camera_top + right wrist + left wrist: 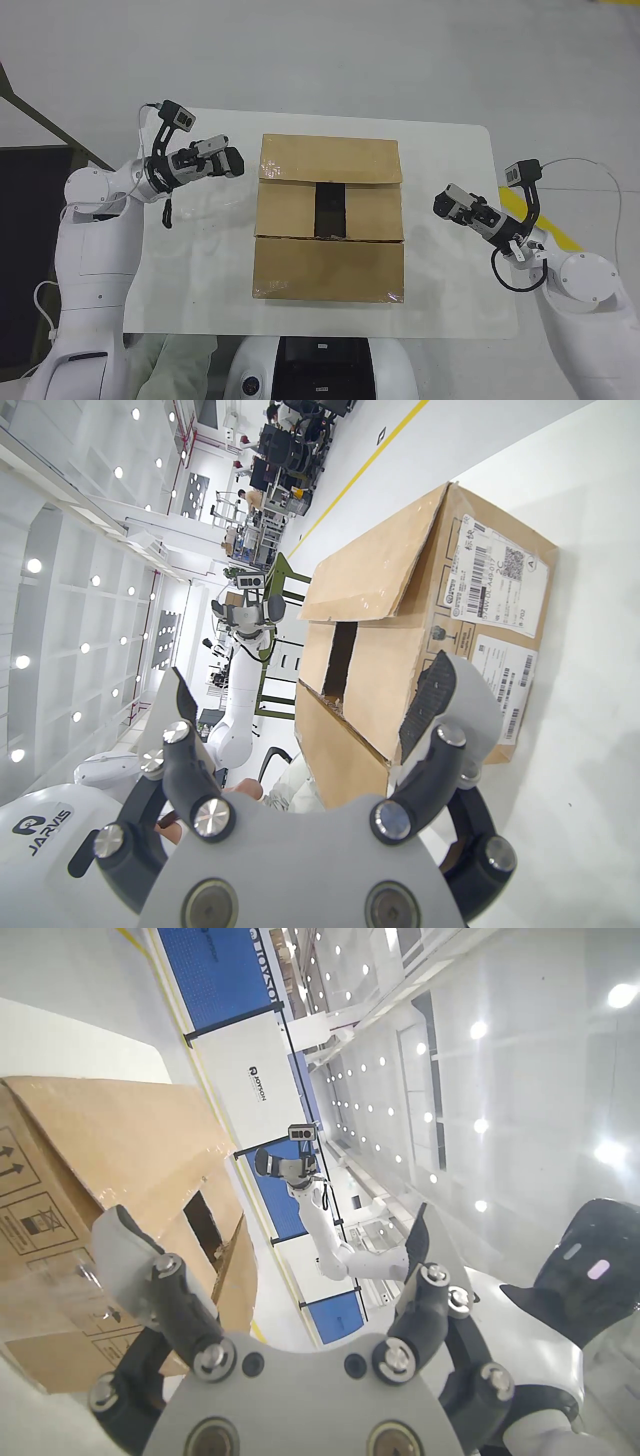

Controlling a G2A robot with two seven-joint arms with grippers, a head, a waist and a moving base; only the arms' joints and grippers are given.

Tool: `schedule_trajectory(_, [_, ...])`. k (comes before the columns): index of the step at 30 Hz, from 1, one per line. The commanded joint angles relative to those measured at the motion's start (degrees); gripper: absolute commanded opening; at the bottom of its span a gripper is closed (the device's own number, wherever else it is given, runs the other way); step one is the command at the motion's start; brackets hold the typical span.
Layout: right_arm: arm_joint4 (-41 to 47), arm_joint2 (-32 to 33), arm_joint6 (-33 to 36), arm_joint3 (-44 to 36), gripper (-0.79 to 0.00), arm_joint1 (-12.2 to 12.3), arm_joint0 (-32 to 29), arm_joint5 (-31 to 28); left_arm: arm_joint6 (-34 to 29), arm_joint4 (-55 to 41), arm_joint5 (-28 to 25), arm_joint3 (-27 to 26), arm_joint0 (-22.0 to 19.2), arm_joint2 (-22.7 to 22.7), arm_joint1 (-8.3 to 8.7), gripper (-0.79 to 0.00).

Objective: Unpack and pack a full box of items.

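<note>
1. You have barely begun, judging by the layout. The box (300, 215) stands mid-table (200, 290) with its near flap (328, 268) folded down, and none of its contents lie outside it.
2. Your right gripper (443, 204) hangs to the right of the box, apart from it, fingers spread and empty.
3. Your left gripper (234, 162) hangs near the box's far left corner, also spread and empty.
4. The far flap (330, 158) is down too, with a dark gap (329, 210) showing between the flaps. Opening, unpacking and repacking all look to be still ahead.
</note>
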Motion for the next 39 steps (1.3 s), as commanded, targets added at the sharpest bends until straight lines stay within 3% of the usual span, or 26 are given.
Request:
schedule_trajectory(1, [0.0, 0.0, 0.0, 0.0, 0.000, 0.0, 0.0, 0.0, 0.0, 0.0, 0.0, 0.0, 0.0, 0.0, 0.00, 0.000])
schedule_trajectory(10, [0.0, 0.0, 0.0, 0.0, 0.000, 0.0, 0.0, 0.0, 0.4, 0.0, 0.1, -0.1, 0.1, 0.0, -0.01, 0.000])
schedule_trajectory(14, [0.0, 0.0, 0.0, 0.0, 0.000, 0.0, 0.0, 0.0, 1.9, -2.0, 3.4, -1.6, 1.0, 1.2, -0.02, 0.000])
schedule_trajectory(28, [0.0, 0.0, 0.0, 0.0, 0.000, 0.0, 0.0, 0.0, -3.7, -7.8, 6.8, -8.4, 4.1, 5.5, 0.27, 0.000])
schedule_trajectory(39, [0.0, 0.0, 0.0, 0.0, 0.000, 0.0, 0.0, 0.0, -9.8, -7.6, 8.6, -5.0, 5.2, 8.0, 0.93, 0.000])
